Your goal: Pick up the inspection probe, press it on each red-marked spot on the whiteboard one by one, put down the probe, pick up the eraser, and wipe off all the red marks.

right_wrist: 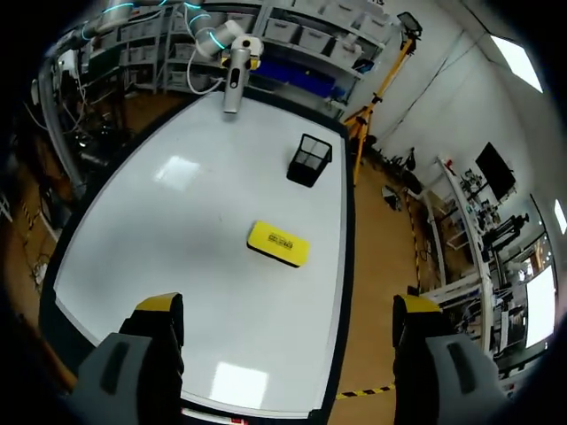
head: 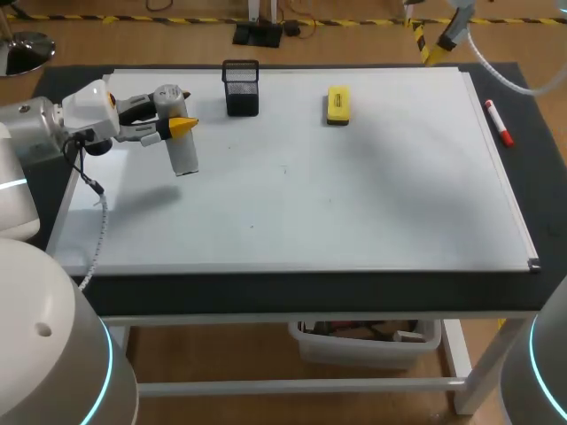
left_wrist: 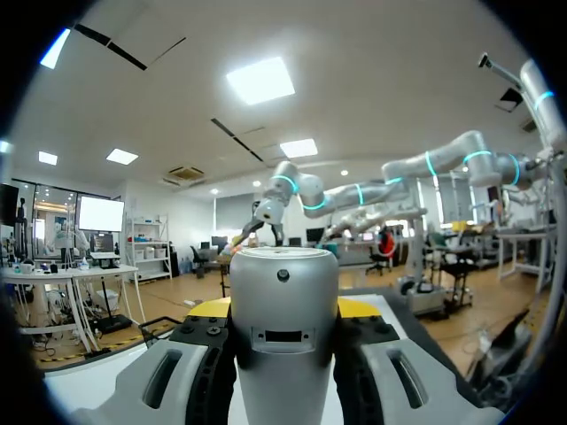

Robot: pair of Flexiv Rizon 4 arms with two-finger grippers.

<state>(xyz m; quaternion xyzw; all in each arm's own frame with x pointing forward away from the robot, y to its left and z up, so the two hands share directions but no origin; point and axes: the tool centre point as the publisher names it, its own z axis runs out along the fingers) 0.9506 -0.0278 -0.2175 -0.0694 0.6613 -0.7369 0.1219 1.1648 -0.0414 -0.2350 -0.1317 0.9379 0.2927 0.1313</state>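
Note:
My left gripper [head: 182,127] is over the left part of the whiteboard [head: 372,195], shut on the inspection probe [head: 182,152], a silver cylinder that points down at the board. In the left wrist view the probe [left_wrist: 283,354] fills the gap between the yellow-tipped fingers [left_wrist: 209,308]. I cannot tell whether its tip touches the board. The yellow eraser [head: 338,104] lies at the back middle of the board, ahead of my open, empty right gripper [right_wrist: 288,319], which hangs high above the board's far right corner. The eraser [right_wrist: 278,243] lies flat. No clear red marks show.
A black mesh pen holder [head: 241,87] stands at the back of the board, behind and to the right of the probe. A red marker [head: 498,122] lies on the dark table strip right of the board. My right arm [head: 452,27] enters at the back right.

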